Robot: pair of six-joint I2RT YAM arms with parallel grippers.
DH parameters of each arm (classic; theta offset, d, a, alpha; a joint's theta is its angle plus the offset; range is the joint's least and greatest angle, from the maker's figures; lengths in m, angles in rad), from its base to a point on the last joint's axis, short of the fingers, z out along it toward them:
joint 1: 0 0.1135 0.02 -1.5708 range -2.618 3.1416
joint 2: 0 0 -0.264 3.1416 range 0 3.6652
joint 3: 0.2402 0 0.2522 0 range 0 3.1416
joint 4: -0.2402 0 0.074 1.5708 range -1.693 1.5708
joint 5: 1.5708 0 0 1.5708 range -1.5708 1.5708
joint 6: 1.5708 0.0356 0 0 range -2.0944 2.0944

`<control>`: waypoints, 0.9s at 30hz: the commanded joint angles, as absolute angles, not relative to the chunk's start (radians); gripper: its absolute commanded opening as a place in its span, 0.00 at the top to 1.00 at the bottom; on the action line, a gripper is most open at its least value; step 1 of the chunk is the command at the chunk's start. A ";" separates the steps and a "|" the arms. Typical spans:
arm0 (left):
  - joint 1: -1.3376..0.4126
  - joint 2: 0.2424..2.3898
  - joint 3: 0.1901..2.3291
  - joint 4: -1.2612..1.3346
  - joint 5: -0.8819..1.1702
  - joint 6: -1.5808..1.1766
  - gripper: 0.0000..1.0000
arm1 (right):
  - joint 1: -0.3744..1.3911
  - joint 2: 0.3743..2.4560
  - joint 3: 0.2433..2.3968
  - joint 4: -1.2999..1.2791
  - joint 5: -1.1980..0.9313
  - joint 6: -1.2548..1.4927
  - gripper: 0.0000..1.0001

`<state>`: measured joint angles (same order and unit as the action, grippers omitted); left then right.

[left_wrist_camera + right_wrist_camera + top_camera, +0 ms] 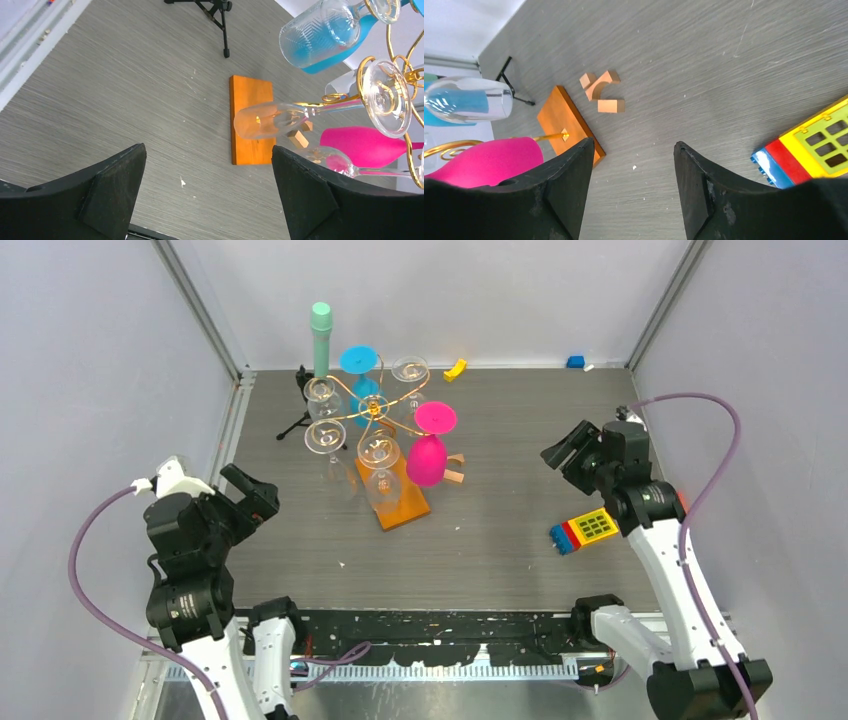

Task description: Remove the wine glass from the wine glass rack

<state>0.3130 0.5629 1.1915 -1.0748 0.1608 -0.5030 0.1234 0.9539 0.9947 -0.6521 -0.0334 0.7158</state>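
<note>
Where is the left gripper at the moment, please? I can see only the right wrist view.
Observer: The left gripper hangs open at the near left, apart from the wine glass rack.
Operator: Which glass does its camera face?
Observer: A clear flute sits mid-frame in its wrist view, hanging above the wooden base.
Operator: Is anything lying behind the rack?
Observer: A small yellow piece lies by the back wall, right of the rack.
</note>
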 commanded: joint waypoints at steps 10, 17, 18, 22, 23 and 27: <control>0.213 0.580 1.245 -1.078 -0.093 -0.404 0.00 | 0.127 0.795 0.957 -0.551 -0.211 0.728 0.31; 0.114 0.518 1.241 -0.973 0.009 -0.305 0.00 | 0.149 0.796 0.915 -0.233 -0.569 1.004 0.26; 0.112 0.509 1.228 -0.948 0.070 -0.303 0.00 | 0.174 0.801 0.905 -0.191 -0.579 1.039 0.26; 0.112 0.513 1.216 -0.903 0.262 -0.326 0.00 | 0.294 0.846 0.955 -0.102 -0.511 1.109 0.25; 0.112 0.519 1.214 -0.896 0.304 -0.334 0.00 | 0.314 0.880 0.970 -0.107 -0.482 1.102 0.25; 0.111 0.525 1.193 -0.859 0.431 -0.355 0.00 | 0.402 1.004 1.052 -0.117 -0.429 1.106 0.25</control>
<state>0.1169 0.5098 1.2129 -0.9535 0.2367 -0.3511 0.3443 0.9123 0.9611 -0.2081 -0.4671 1.0576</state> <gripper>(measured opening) 0.995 0.749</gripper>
